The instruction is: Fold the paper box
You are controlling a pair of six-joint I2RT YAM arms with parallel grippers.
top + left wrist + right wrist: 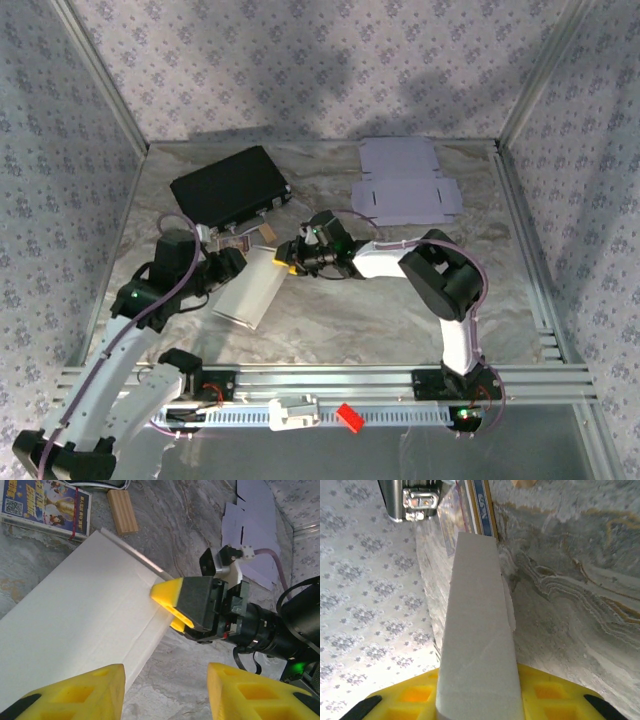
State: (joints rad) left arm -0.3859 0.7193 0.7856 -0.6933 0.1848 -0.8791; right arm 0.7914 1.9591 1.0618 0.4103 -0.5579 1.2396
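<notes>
Marbled table under your arms carried a black case at the upper left of the overhead view. Below it, your left gripper sat with fingers spread beside the white paper box, which lay left of centre; I could not tell whether they touched it. Right of that, your right gripper pinched the box's right-hand edge, so a pull or twist from that arm could have creased the panel off its score line, or dragged the whole box, since nothing on the left clamped it.
</notes>
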